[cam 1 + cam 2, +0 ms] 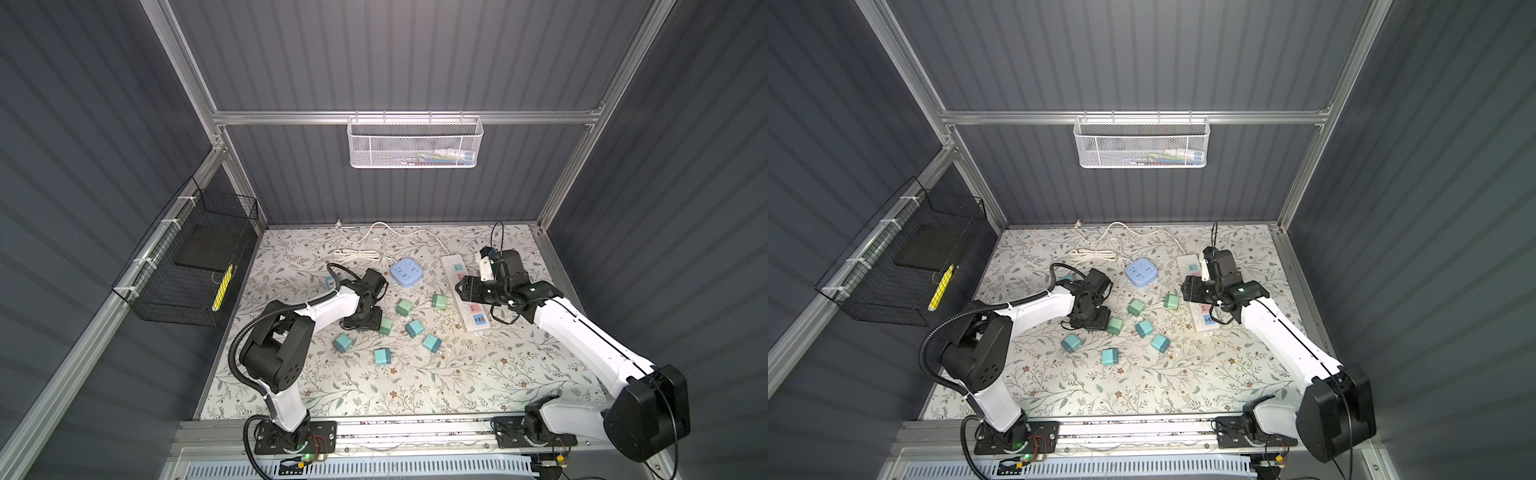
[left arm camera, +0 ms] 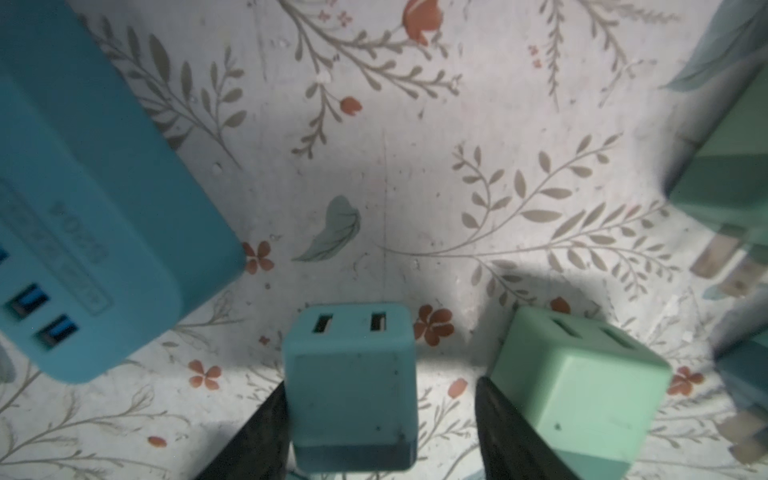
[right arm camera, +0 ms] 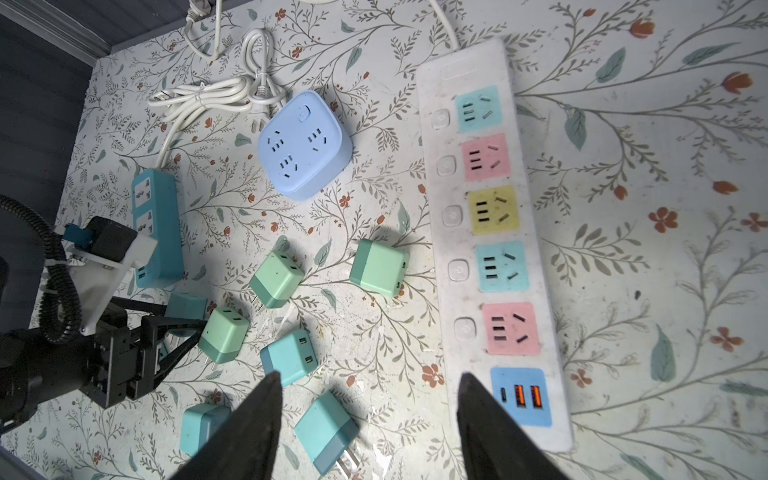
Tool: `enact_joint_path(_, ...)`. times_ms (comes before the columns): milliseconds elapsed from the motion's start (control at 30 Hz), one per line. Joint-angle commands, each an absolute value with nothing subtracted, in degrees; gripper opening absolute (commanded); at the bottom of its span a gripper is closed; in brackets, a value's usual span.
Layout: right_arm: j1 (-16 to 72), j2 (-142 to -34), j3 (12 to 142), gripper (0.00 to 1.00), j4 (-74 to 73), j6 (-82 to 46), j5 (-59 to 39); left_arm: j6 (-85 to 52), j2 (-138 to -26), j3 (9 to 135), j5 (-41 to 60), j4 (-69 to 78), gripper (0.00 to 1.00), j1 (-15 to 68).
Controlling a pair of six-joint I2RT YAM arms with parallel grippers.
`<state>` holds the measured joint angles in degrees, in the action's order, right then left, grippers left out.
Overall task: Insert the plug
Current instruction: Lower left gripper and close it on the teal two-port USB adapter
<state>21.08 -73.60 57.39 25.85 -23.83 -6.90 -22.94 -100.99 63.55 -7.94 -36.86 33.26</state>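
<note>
Teal plug (image 2: pixel 353 386) sits on the floral worktop (image 1: pixel 478 374) between the spread left fingers (image 2: pixel 262 440); right fingers (image 3: pixel 249 436) likewise spread, empty; ribbed grey walls (image 1: pixel 395 62) surround.

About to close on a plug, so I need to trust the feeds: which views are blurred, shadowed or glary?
Left wrist view: the teal plug between the fingers is slightly blurred; the green plug at the picture's edge and the blue strip are blurred. Right wrist view: sharp throughout. In both top views: the wide lens splays the frame posts, and there is a bright patch on the white power strip's near end.
</note>
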Motion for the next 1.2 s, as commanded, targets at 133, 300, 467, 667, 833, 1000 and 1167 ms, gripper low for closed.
enact_joint_path(133,21.4,-74.6,57.6,0.65,25.7,-24.4,-7.1,-25.1,-101.3,62.5,-11.6,-38.8,0.64,32.9)
enact_joint_path(300,21.4,-75.3,57.2,0.60,25.2,-25.3,-7.4,-23.4,-104.5,62.6,-6.2,-36.9,0.52,32.9)
enact_joint_path(467,21.4,-76.2,57.8,0.63,26.5,-26.3,-6.9,-24.7,-103.4,61.2,-8.0,-37.4,0.53,33.0)
enact_joint_path(667,21.4,-76.0,58.0,0.60,26.3,-24.5,-7.6,-24.1,-99.3,60.8,-10.4,-40.4,0.59,33.0)
enact_joint_path(833,21.4,-72.7,55.0,0.61,22.6,-25.3,-6.8,-22.3,-99.9,61.1,-10.1,-41.5,0.57,33.0)
enact_joint_path(1000,21.4,-72.4,55.5,0.61,23.2,-25.2,-6.5,-20.9,-101.3,61.8,-9.9,-39.2,0.57,32.9)
enact_joint_path(1167,21.4,-71.6,55.2,0.61,23.9,-25.6,-6.2,-20.1,-102.5,62.7,-12.1,-38.2,0.56,33.0)
